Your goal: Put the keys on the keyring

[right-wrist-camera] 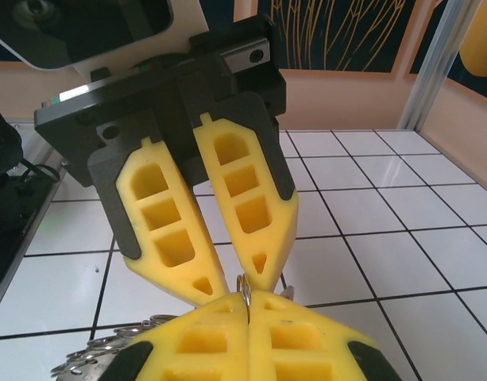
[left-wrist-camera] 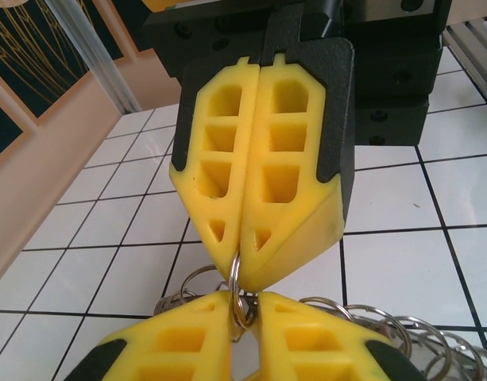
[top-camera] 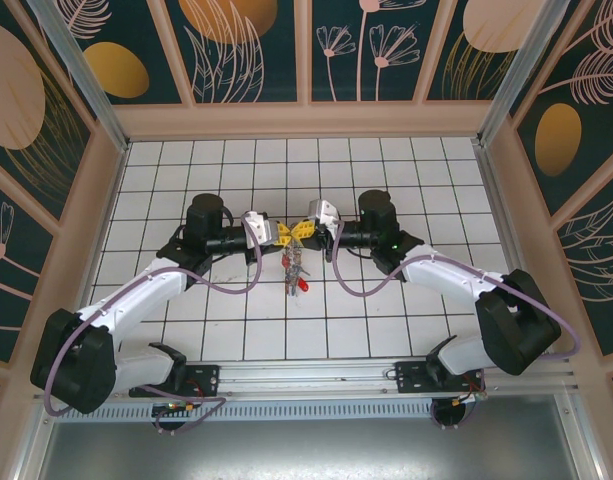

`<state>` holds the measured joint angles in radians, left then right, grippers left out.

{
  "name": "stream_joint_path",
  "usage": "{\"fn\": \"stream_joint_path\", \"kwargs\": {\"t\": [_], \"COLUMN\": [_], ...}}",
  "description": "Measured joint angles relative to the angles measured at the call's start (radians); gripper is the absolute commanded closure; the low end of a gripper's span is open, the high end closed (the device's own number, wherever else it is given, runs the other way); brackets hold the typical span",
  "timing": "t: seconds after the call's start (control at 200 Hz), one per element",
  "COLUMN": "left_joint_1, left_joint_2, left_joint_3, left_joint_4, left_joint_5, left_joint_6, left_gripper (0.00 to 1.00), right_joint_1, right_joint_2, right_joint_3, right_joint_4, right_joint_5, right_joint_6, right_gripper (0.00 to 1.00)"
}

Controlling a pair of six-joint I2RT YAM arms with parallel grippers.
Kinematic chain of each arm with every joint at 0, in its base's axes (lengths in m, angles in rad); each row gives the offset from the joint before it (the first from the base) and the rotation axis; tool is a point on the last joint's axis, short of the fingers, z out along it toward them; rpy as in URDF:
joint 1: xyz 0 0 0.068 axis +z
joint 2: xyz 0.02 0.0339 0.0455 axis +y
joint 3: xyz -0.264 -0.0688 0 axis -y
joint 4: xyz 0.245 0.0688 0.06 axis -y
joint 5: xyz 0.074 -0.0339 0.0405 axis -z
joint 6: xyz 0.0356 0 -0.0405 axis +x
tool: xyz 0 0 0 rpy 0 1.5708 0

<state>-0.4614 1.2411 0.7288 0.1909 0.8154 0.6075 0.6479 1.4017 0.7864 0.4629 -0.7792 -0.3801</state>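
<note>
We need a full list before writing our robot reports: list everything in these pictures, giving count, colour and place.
keys: one bunch, silver plus a red one, just near of the grippers, mid-table
ring: one, thin, silver, pinched in the right gripper
small rings: several, silver, bunched under the grippers
table: one, white tiles
walls: dark teal, gold plant pattern, around the table
arms: two, white and black, from the near edge
left gripper: yellow fingers, closing on the ring
right gripper: yellow fingers, shut on the ring

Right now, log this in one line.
right gripper: shut on thin silver metal ring; left gripper: jaws narrow around ring, grip unclear; silver and red keys: hanging below
</note>
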Motion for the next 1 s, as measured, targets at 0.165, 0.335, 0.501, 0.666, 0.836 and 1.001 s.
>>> {"fn": "stream_joint_path", "kwargs": {"t": [0.165,0.335,0.501,0.666,0.836,1.001], "left_joint_1": [0.003,0.002,-0.006,-0.009,-0.009,-0.009], "left_joint_2": [0.006,0.005,-0.002,-0.035,-0.053,-0.057], "left_joint_3": [0.000,-0.001,-0.002,-0.002,-0.002,-0.001], "left_joint_4": [0.011,0.014,-0.031,-0.103,-0.175,-0.214], "left_joint_5": [-0.005,-0.021,-0.063,-0.143,-0.206,-0.229], "left_joint_6": [-0.021,-0.034,-0.017,0.037,0.104,0.137], "left_gripper": [1.00,1.00,1.00,1.00,1.00,1.00], "right_joint_1": [0.000,0.000,0.006,0.008,0.010,0.027], "right_joint_2": [0.001,0.002,0.002,0.002,0.008,0.026], "right_joint_3": [-0.019,-0.018,0.062,0.137,0.179,0.195], "right_joint_4": [0.043,0.031,-0.191,-0.368,-0.472,-0.483], "right_joint_5": [0.006,0.014,0.018,0.023,0.045,0.076], "right_joint_6": [0.028,0.012,-0.112,-0.219,-0.263,-0.269], "right_gripper": [1.00,1.00,0.82,0.77,0.73,0.69]}}
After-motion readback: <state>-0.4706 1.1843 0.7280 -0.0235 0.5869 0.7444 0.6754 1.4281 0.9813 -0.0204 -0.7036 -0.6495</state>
